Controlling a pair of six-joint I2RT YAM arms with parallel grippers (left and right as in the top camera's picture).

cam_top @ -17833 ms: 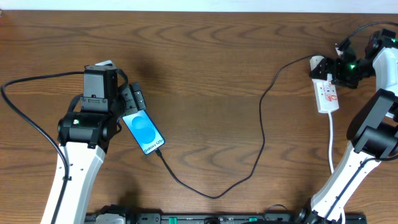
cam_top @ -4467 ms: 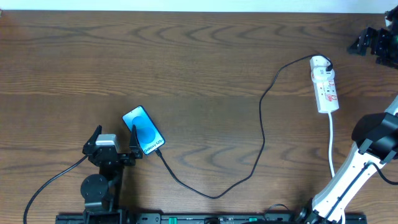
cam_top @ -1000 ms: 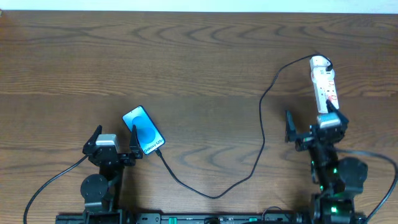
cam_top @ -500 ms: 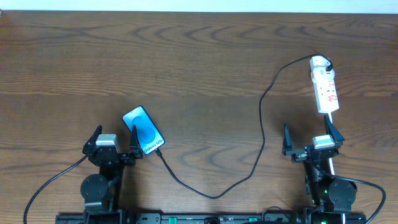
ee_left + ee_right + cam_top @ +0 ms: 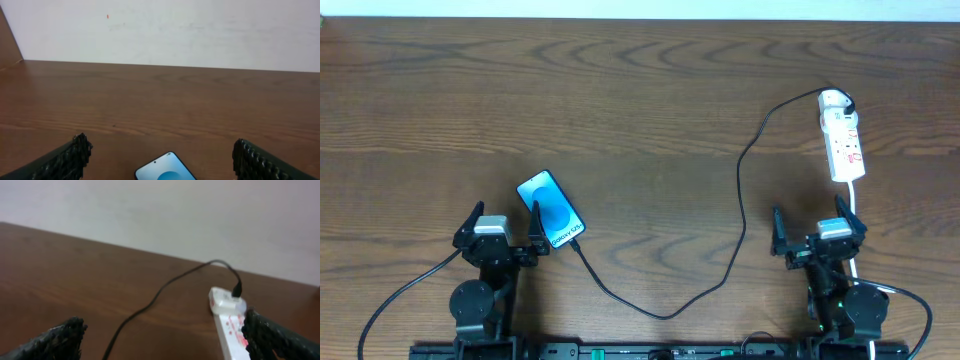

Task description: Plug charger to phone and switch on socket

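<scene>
Ref = the phone (image 5: 551, 210): it lies flat on the table (image 5: 640, 90), screen up and skewed. The left gripper (image 5: 504, 216) sits right at the phone's near side, jaws spread wide and holding nothing. In the left wrist view the phone (image 5: 166, 169) shows low between the two fingers (image 5: 70, 155). From overhead one finger overlaps the phone's edge; you can't tell if it touches.

The charger (image 5: 740, 200) runs from the phone's lower end, where its plug tip (image 5: 576, 245) looks seated, tho that's too small to confirm. It loops away on the right-arm side of the phone. The socket (image 5: 844, 143) is well apart from the phone on that same side, set further back. The right gripper (image 5: 808, 222) is also far from the phone on that side, jaws wide, empty.

Handling, as judged:
- Phone: slim, slick glass, prob light enough to skid. Pinch across the long edges, not the screen, and brace it if you reseat the plug.
- Charger: limp, no stiffness. Take it right behind the plug tip; anywhere else it just flops.
- Socket: light plastic, likely to slide when pressed. Push straight down w/ one fingertip. The switch spot isn't clear in the right wrist view of the socket (image 5: 230, 325).
</scene>
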